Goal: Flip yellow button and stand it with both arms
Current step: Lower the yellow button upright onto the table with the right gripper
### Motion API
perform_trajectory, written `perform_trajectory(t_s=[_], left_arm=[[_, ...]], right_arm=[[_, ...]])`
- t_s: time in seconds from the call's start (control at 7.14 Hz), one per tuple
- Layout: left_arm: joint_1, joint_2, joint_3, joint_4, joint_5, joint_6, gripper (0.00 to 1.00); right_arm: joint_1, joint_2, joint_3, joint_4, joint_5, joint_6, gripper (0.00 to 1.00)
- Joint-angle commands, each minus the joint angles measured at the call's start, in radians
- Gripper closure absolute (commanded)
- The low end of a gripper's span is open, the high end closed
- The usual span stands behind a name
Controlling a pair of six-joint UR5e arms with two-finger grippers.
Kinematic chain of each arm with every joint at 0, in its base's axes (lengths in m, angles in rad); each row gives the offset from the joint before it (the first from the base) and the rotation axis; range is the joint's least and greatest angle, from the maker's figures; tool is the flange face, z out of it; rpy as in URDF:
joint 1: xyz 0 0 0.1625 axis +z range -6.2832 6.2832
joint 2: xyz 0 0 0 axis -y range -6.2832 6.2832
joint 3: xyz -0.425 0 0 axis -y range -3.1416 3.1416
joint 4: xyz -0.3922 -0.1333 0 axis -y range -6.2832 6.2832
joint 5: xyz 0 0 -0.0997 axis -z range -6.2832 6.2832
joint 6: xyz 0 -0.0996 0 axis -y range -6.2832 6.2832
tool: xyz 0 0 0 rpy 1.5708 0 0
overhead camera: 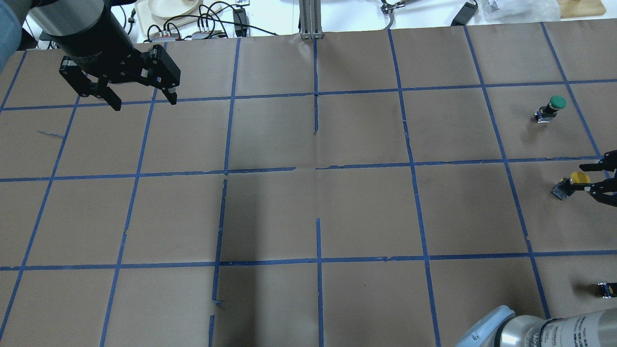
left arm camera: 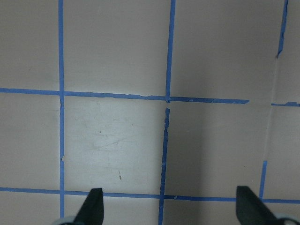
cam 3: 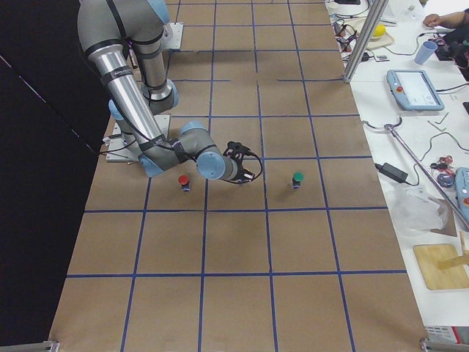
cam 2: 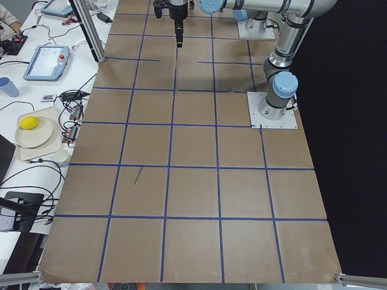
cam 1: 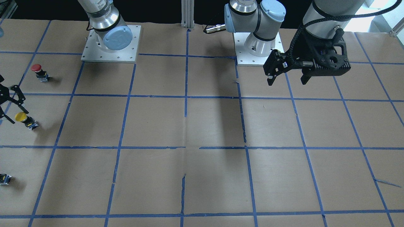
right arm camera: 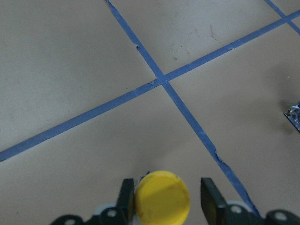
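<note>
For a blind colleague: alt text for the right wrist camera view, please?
The yellow button, cap toward the camera, sits between the open fingers of the right gripper at the bottom edge. Beyond, blue tape lines cross on the brown table.

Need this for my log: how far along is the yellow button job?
Done: the grasp and the stand. In hand: the jaws of the right gripper stand open on either side of the cap of the yellow button, not closed; it seems to stand upright. To do: draw the right gripper away. The left gripper hovers open, far off.
</note>
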Motion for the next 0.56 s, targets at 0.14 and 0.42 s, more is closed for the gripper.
perform_trajectory(t_s=[0.14, 0.42], left_arm=[[-0.002, 0.011, 0.001, 0.001, 0.005, 0.0, 0.0], [0.0, 0.006, 0.004, 0.001, 0.005, 0.005, 0.0]], right_arm=[[0.012, -0.077, -0.017, 0.008, -0.078, 0.311, 0.0], [0.126, -0.225, -0.026, 0.008, -0.195, 0.764, 0.0]])
